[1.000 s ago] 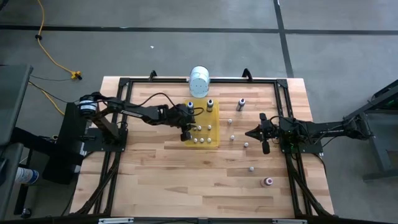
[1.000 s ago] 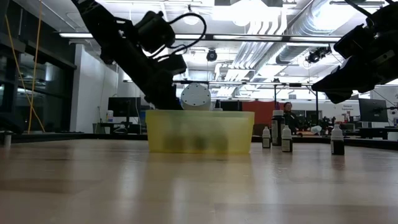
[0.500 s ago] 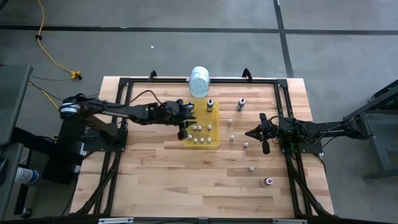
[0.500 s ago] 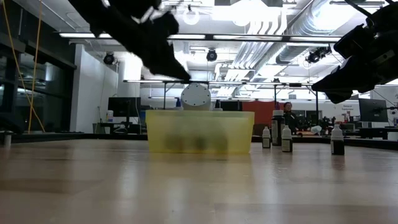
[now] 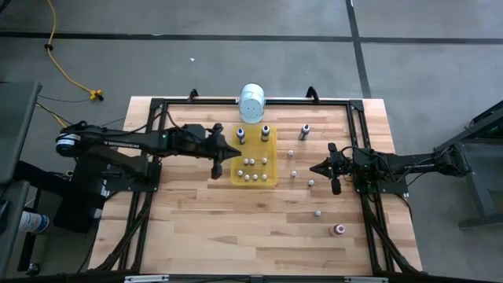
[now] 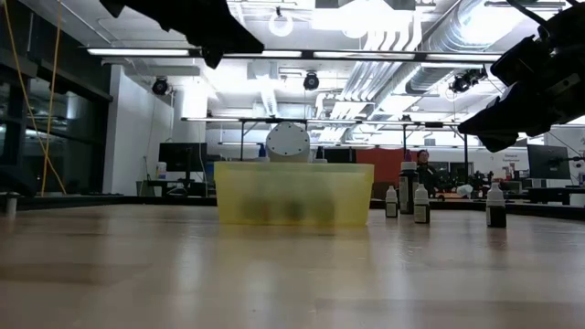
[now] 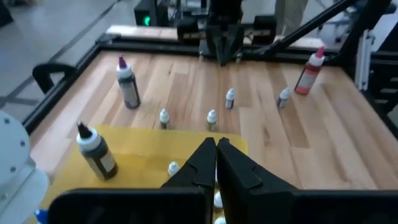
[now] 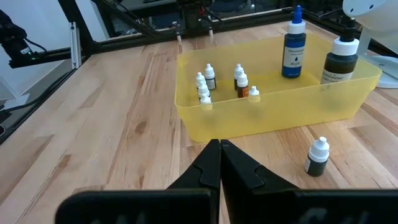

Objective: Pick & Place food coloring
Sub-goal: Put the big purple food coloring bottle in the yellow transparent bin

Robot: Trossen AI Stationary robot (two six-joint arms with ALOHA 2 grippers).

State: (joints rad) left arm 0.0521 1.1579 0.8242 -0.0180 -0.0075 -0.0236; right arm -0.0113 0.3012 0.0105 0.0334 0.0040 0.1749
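The food coloring bottles are split in two groups. Several tiny white-capped ones (image 8: 205,86), a blue bottle (image 8: 293,46) and a dark bottle (image 8: 341,62) stand in the yellow tray (image 5: 271,182). Others stand on the table to the tray's right: a purple-capped bottle (image 7: 127,84), tiny ones (image 7: 211,117) and a red bottle (image 7: 309,71). My left gripper (image 5: 236,152) is shut and empty, raised above the tray's left edge. My right gripper (image 5: 313,167) is shut and empty too, hovering right of the tray, with a tiny bottle (image 8: 317,155) close by.
A large white cylindrical container (image 5: 251,102) stands just beyond the tray's far end. A black frame (image 5: 236,101) runs around the table's edges. The wood (image 5: 196,220) near and left of the tray is bare. A person shows far off in the room (image 6: 422,169).
My left gripper has risen from low over the tray's left part and drawn back toward the table's left edge; in the low view it now sits high above the tray. The right arm has kept still.
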